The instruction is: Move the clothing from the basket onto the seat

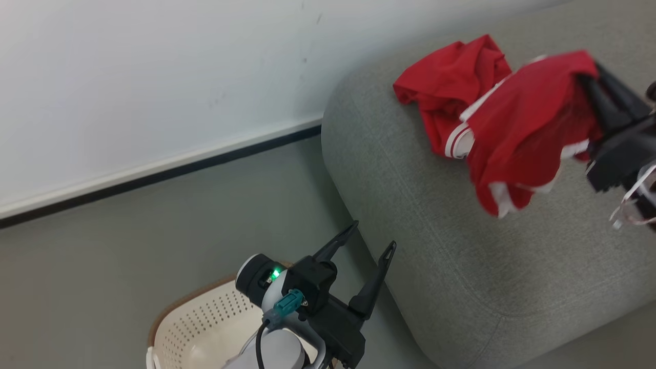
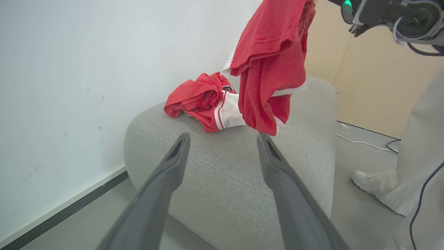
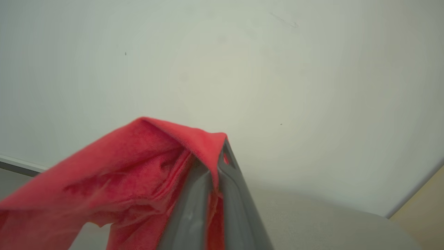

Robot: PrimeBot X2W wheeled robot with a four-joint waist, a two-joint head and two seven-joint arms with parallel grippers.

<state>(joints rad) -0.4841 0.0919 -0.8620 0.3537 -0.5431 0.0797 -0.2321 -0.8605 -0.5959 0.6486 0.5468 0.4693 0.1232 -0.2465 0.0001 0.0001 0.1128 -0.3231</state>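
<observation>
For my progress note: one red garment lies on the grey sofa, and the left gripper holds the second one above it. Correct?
No: the right gripper holds the second garment, as the right wrist view shows; the left gripper is open.

A white shoe (image 2: 362, 180) rests on the floor (image 2: 353, 222) near a cable (image 2: 360, 142).

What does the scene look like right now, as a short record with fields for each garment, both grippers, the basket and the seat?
right gripper: shut, pinching the hanging garment
hanging garment: dangling over the seat
lying garment: crumpled on the seat
left gripper: open, holding nothing
basket: on the floor beside the seat
seat: grey, bears one garment
</observation>
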